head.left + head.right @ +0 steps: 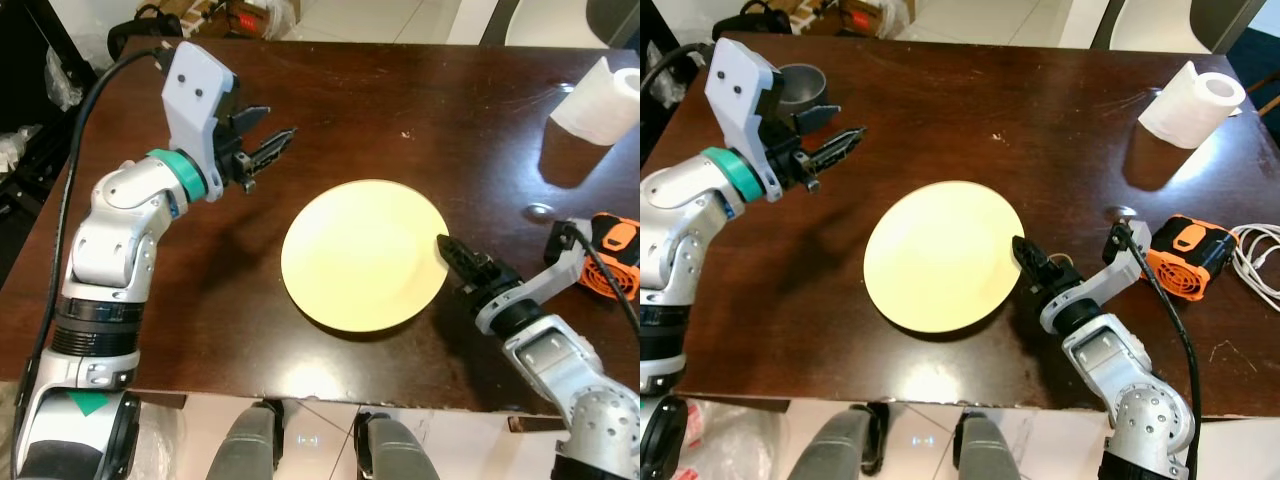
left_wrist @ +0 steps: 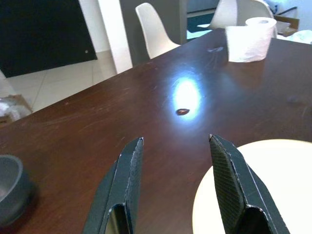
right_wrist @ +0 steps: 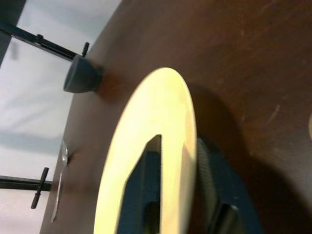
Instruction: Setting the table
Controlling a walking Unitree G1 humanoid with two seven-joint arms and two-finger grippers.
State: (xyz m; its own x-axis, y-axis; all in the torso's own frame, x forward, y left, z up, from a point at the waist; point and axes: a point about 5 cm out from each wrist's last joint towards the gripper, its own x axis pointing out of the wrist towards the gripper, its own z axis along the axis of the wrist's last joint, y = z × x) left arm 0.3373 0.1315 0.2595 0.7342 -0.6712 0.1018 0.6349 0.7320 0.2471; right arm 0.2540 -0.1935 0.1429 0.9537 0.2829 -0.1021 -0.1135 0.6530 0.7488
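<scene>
Right wrist view has the right gripper (image 3: 178, 195) clamped on the near right rim of the yellow plate (image 1: 360, 255), one finger over it and one under, the plate lying mid-tabletop (image 1: 450, 120). Farther back at the left, the left gripper (image 1: 268, 146) hovers above the wood, its fingers (image 2: 122, 185) parted moderately wide, holding nothing.

pale yellow plate (image 1: 362, 255) (plain), dark brown table (image 1: 400, 110), white paper roll (image 1: 598, 100)

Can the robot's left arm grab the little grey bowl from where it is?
Probably yes. The left gripper hovers open above the table, and the grey bowl sits close behind it with nothing between them.
</scene>
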